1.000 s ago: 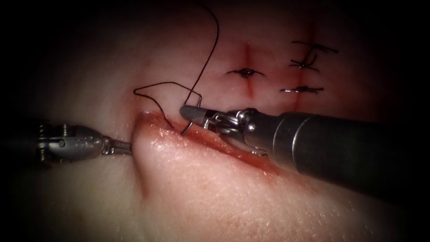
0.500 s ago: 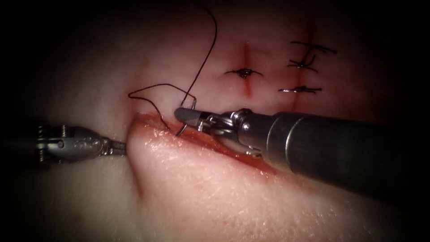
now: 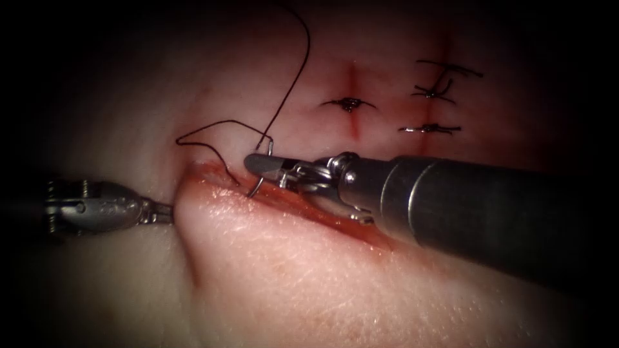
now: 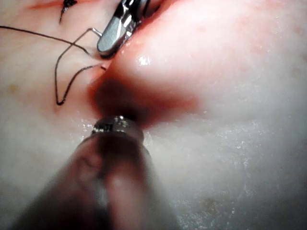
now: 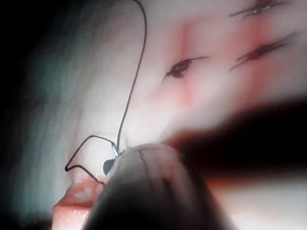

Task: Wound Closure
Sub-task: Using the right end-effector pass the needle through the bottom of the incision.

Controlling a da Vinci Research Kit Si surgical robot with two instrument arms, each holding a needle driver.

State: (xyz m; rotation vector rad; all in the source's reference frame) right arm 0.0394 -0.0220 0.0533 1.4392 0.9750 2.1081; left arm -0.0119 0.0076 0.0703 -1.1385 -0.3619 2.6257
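Right tool (image 3: 256, 164): clamped on needle (image 3: 260, 173) near its thread end, carried leftward, point at cut (image 3: 309, 209). Left tool (image 3: 164, 212): pinching tissue (image 3: 271, 258) edge. Thread (image 3: 293, 77) trailing upward

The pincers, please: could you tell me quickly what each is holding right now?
Left pincer: shut on the tissue.
Right pincer: shut on the needle, near its thread end.

Right arm shaft in from the right, wrist bent slightly, right pincer (image 3: 258, 164) clamped on needle (image 3: 260, 167) near its tail end. Left pincer (image 3: 164, 211) low at left, closed on tissue (image 3: 271, 258) edge, shaft near level.
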